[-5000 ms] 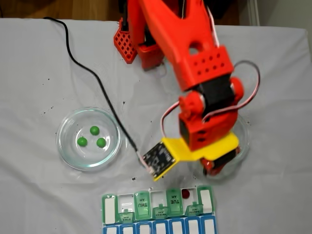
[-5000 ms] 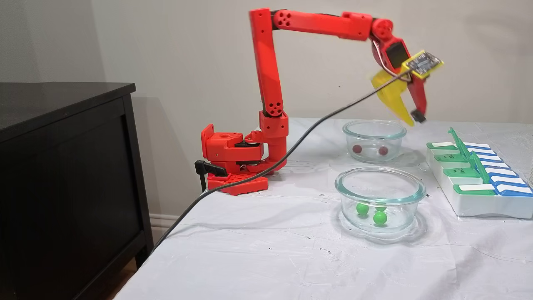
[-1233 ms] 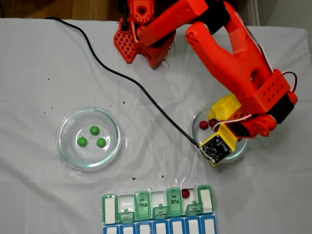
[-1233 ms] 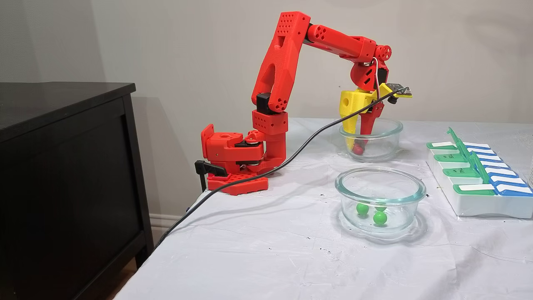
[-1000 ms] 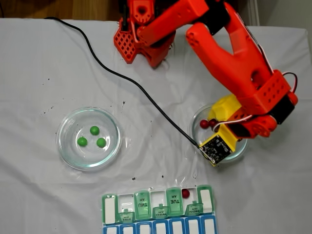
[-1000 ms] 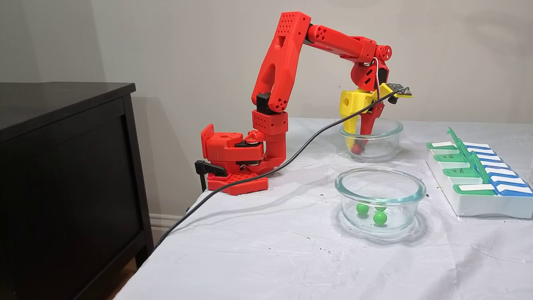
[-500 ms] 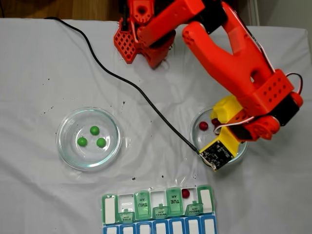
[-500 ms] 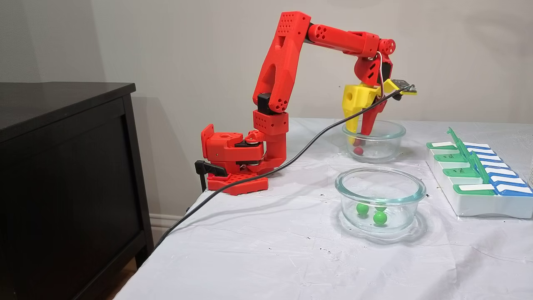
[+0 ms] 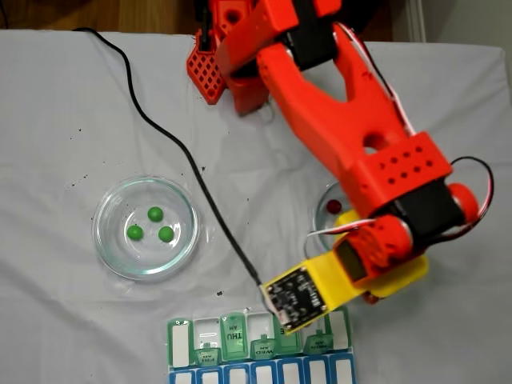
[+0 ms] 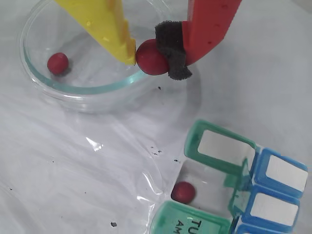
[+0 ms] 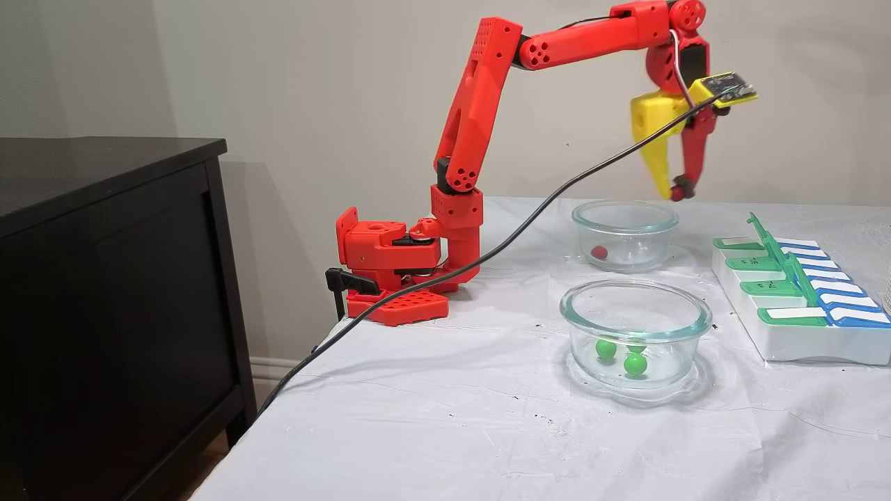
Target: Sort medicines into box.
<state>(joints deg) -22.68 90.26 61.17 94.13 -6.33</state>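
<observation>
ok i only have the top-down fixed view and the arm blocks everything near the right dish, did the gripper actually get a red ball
Observer: Yes. In the wrist view the gripper is shut on a red ball, pinched between the yellow finger and the black pad on the red finger.
Operator: is it clear of the dish yet
Observer: In the side fixed view the gripper hangs above the rim of the far glass dish, not inside it.
Operator: anything left in that dish
Observer: One red ball lies on its floor.
Operator: and the organizer
Observer: The wrist view shows one red ball already in an open compartment of the green pill organizer.
</observation>
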